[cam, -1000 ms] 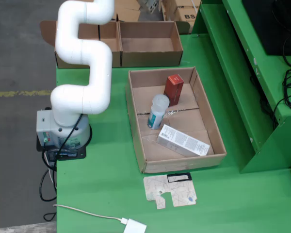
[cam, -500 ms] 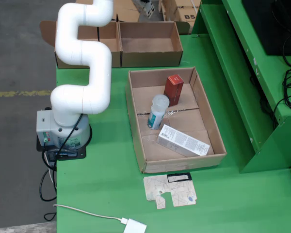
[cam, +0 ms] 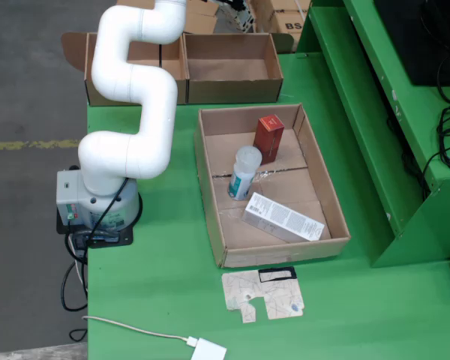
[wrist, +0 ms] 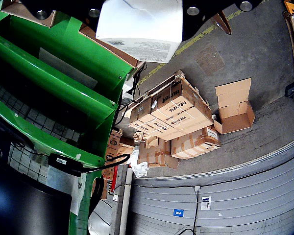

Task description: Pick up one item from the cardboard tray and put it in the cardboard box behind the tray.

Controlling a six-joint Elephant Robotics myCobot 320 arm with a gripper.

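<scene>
The cardboard tray (cam: 210, 187) lies on the green table and holds a red box (cam: 268, 137), a white bottle (cam: 244, 173) and a long white box (cam: 283, 217). The open cardboard box (cam: 232, 69) stands behind the tray. The white arm (cam: 131, 82) rises out of the top of the fixed view, where only a dark part of its end (cam: 234, 7) shows. In the gripper's view, the gripper (wrist: 139, 19) holds a white printed carton (wrist: 139, 29) right under the camera. Its fingers are mostly hidden by the carton.
A second open cardboard box (cam: 135, 71) stands left of the first one. A flat cardboard piece (cam: 262, 294) and a white plug with its cable (cam: 208, 349) lie near the table's front. Green shelving (cam: 375, 112) borders the right side. Stacked cartons (wrist: 174, 115) sit on the floor.
</scene>
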